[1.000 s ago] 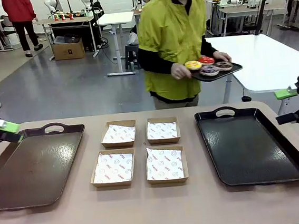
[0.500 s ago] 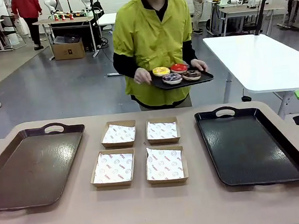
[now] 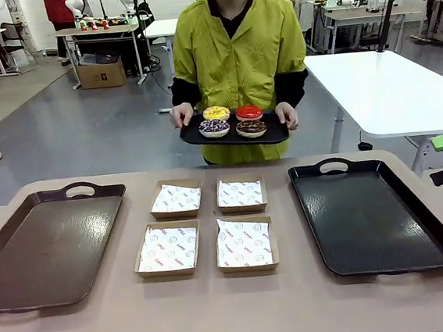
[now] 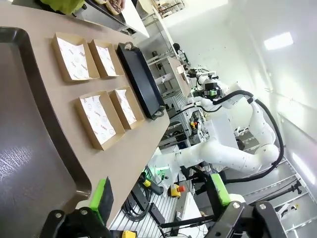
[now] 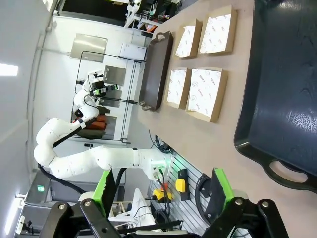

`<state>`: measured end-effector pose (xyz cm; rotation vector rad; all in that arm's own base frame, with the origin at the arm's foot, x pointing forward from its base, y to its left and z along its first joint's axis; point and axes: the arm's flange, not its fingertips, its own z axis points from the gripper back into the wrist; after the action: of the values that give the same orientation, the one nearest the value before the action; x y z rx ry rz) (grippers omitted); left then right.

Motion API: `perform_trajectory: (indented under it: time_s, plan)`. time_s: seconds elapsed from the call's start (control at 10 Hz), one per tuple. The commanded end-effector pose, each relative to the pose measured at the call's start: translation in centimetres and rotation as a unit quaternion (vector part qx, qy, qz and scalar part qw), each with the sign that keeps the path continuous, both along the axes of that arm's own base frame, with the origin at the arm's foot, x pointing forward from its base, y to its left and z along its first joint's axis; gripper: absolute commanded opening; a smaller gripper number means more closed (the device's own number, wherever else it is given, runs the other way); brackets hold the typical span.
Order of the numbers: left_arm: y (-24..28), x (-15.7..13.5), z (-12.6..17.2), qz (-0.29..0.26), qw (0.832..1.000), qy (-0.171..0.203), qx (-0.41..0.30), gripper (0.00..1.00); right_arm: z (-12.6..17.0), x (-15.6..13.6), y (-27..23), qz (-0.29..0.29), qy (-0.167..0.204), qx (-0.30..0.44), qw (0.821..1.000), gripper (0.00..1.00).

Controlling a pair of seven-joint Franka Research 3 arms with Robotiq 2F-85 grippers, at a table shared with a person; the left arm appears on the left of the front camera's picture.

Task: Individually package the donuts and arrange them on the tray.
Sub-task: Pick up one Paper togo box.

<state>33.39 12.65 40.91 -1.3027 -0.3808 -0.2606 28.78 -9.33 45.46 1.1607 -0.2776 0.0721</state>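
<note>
Your left gripper (image 4: 159, 194) and right gripper (image 5: 162, 191): both spread wide, empty, touching nothing. Donuts (image 3: 214, 126): four, on a small black tray (image 3: 270, 136) the person (image 3: 238, 50) holds, upper centre, well apart from both.

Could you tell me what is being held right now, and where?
The person's hands grip the small tray of donuts at its two ends; the left claw and right claw are open, holding nothing.
</note>
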Motion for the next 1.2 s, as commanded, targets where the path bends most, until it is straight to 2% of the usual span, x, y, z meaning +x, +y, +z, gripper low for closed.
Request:
perform_trajectory:
  time_s: [0.0, 1.1]
  plan:
    - [0.24, -0.37, 0.31, -0.006, 1.000, -0.009, 0.001, 1.00, -0.03, -0.19, -0.30, -0.002, 0.001, 0.010, 1.000, 1.00]
    - [0.24, -0.37, 0.31, -0.006, 1.000, -0.009, 0.001, 1.00, -0.03, -0.19, -0.30, -0.002, 0.001, 0.010, 1.000, 1.00]
